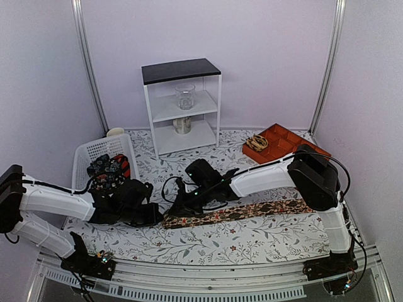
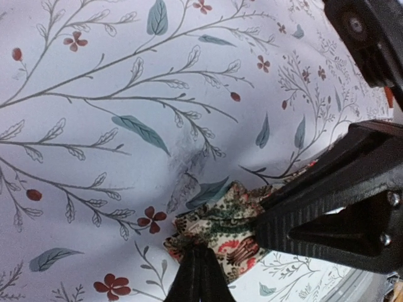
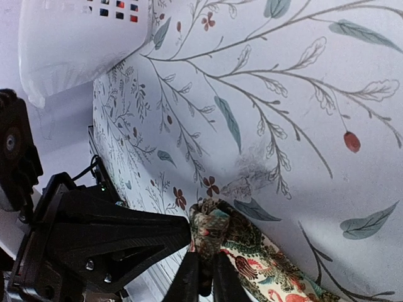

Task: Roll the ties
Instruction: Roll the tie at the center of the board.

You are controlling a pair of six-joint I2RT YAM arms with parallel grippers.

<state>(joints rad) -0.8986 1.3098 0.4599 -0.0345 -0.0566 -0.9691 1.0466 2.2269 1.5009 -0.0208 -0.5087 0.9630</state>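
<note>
The tie [image 1: 252, 211] lies flat along the table [image 1: 208, 248], stretching away to the right of the basket [image 1: 85, 157]. Its nearer end sits just in front and to the right of the basket's front corner. Both hands meet at that end. The left hand [image 2: 199, 255] is clenched tight, its tips on the very edge of the cloth, and it appears to pinch it. The right hand [image 3: 204, 264] is closed on a small fold of the same end, which stands up bunched between its fingers.

This looks like the start of the roll: the first turn is being formed and the rest of the tie is unrolled. The cloths [image 1: 108, 171] in the basket lie in a loose heap and do not show where this one is meant to go.

Next, I judge, the fold must be turned over onto the flat length, away from the basket. One hand should pin the core so the soft cloth does not spring open or skew sideways.
</note>
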